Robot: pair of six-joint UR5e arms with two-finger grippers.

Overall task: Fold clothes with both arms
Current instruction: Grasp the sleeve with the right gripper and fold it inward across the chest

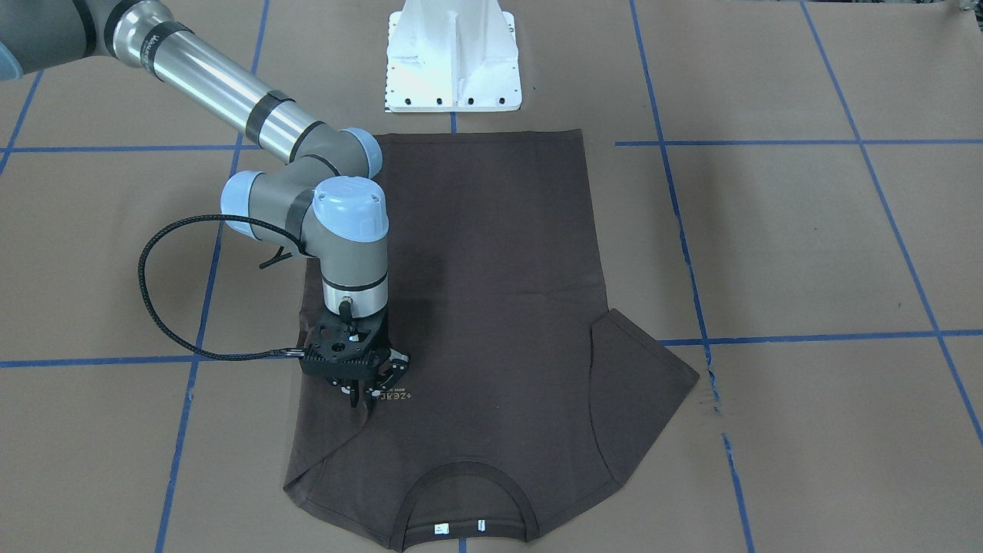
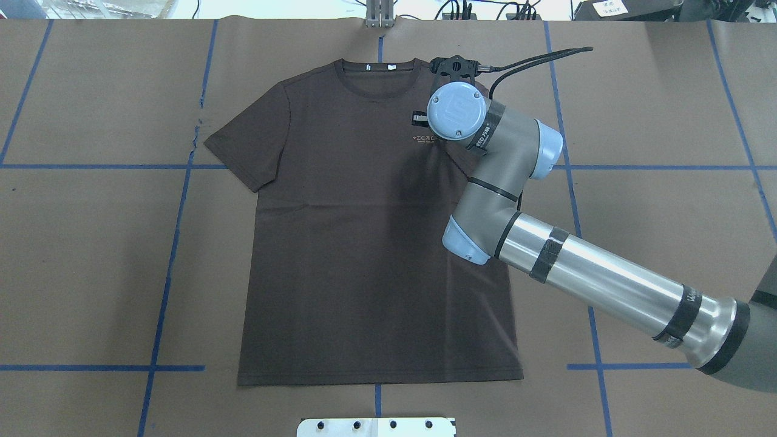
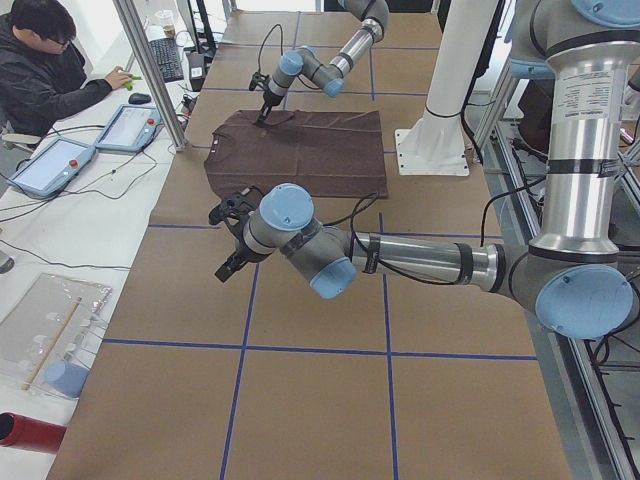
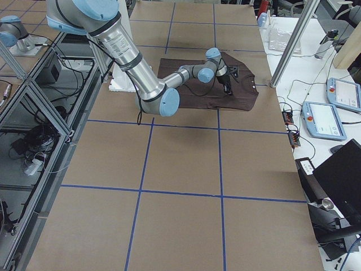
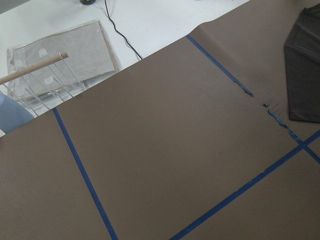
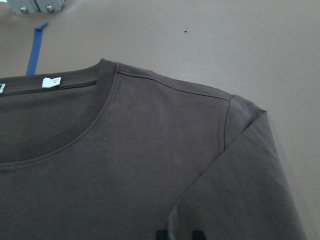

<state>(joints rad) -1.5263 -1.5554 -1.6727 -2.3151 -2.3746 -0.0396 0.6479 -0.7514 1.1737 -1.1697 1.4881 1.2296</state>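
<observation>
The dark brown T-shirt (image 1: 491, 307) lies flat on the brown paper, its collar (image 1: 465, 470) toward the operators' side. One sleeve is folded in over the chest; the other sleeve (image 1: 653, 376) lies spread out. My right gripper (image 1: 367, 398) stands upright over the folded sleeve's tip, beside the pale chest lettering (image 1: 393, 398). In the right wrist view its fingertips (image 6: 161, 234) are barely apart on the fabric (image 6: 125, 165), just opening. My left gripper (image 3: 228, 240) hovers off the shirt over bare paper, seen only in the exterior left view, so I cannot tell whether it is open or closed.
The white base pedestal (image 1: 453, 61) stands just behind the shirt's hem. Blue tape lines (image 1: 768, 143) grid the paper, torn at one spot (image 5: 270, 107). A person (image 3: 50, 70) sits at a side desk with control tablets (image 3: 130, 125). A clear plastic sleeve (image 5: 60, 70) lies off the table's end.
</observation>
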